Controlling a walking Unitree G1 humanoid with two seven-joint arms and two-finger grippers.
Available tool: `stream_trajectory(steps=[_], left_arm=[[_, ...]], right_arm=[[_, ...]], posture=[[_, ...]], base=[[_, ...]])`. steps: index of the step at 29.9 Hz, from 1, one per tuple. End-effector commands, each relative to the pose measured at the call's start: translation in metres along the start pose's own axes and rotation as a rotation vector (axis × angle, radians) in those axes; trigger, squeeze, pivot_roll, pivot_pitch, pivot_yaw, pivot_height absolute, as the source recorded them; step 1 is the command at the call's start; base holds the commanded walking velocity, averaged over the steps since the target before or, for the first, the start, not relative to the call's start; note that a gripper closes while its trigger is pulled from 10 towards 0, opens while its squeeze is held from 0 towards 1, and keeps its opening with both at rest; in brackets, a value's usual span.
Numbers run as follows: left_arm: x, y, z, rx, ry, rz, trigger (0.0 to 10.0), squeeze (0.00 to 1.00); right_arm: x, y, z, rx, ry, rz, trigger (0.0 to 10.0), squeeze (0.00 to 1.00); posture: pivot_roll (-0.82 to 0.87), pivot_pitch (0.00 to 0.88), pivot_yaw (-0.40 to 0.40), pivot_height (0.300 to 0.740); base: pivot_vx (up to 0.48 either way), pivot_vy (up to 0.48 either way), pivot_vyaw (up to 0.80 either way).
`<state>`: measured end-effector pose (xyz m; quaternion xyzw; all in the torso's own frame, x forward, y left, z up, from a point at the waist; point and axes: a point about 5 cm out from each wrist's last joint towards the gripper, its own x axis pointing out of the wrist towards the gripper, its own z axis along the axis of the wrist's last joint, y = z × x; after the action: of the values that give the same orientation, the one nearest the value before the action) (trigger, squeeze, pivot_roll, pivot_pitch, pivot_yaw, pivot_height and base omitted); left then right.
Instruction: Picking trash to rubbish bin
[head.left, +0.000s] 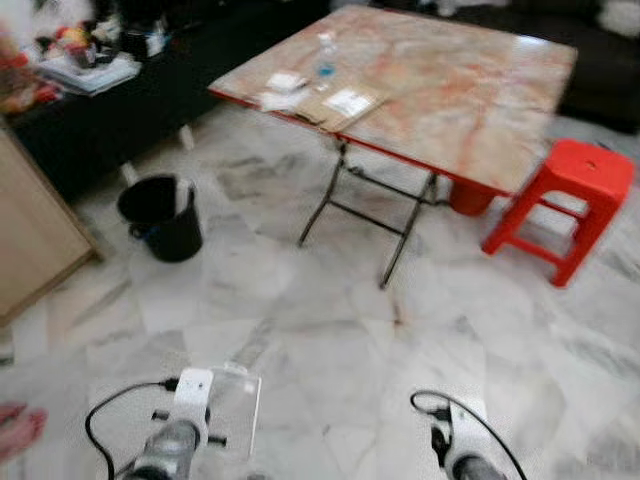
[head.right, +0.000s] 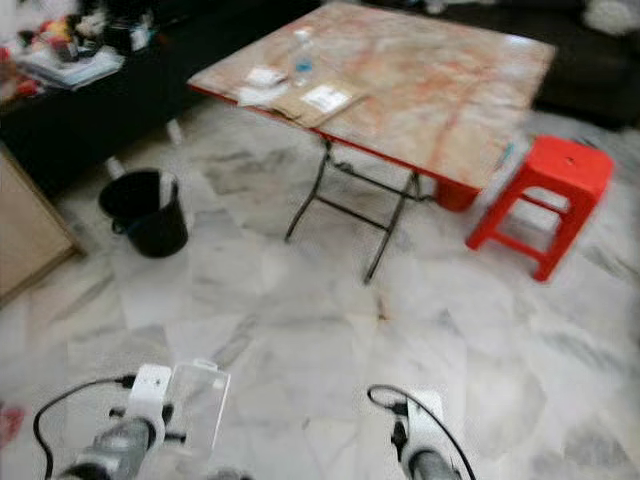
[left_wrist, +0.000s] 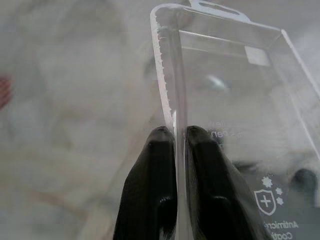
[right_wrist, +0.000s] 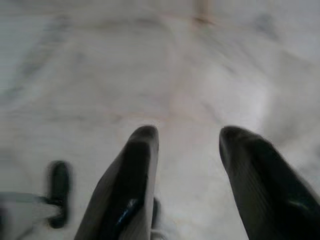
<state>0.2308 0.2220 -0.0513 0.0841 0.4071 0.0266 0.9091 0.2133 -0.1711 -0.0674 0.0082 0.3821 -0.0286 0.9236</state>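
A clear plastic package (left_wrist: 225, 100) is pinched at its edge between the closed fingers (left_wrist: 150, 185) of the left hand (left_wrist: 174, 132), seen at the lower left of the head view above the marble floor (head.left: 330, 330); the right hand (right_wrist: 187, 132) is held with its fingers parted and nothing between them, at the lower right; a black rubbish bin (head.left: 160, 215) is seen at the left of the frame, beside the folding desk (head.left: 450, 90); paper scraps (head.left: 285, 90), a small bottle (head.left: 325, 57) and a cardboard piece (head.left: 345, 103) lie near the desk's left edge; a red stool (head.left: 565, 205) stands at the right.
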Motion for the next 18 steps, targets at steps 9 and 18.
stream_trajectory(steps=[9, 18], left_arm=[[0.0006, -0.0043, 0.002, -0.002, -0.004, -0.007, 10.0, 0.0], [0.0008, -0.0046, 0.0029, 0.001, -0.007, -0.009, 10.0, 0.0]], right_arm=[[-0.0029, -0.0026, -0.0097, 0.027, 0.02, -0.002, 10.0, 0.0], [-0.0023, 0.0024, -0.0081, -0.005, 0.017, 0.013, 10.0, 0.0]], posture=[[0.13, 0.139, -0.018, 0.74], [0.13, 0.136, -0.012, 0.74]], base=[[0.262, 0.0, 0.19], [0.26, 0.0, 0.18]])
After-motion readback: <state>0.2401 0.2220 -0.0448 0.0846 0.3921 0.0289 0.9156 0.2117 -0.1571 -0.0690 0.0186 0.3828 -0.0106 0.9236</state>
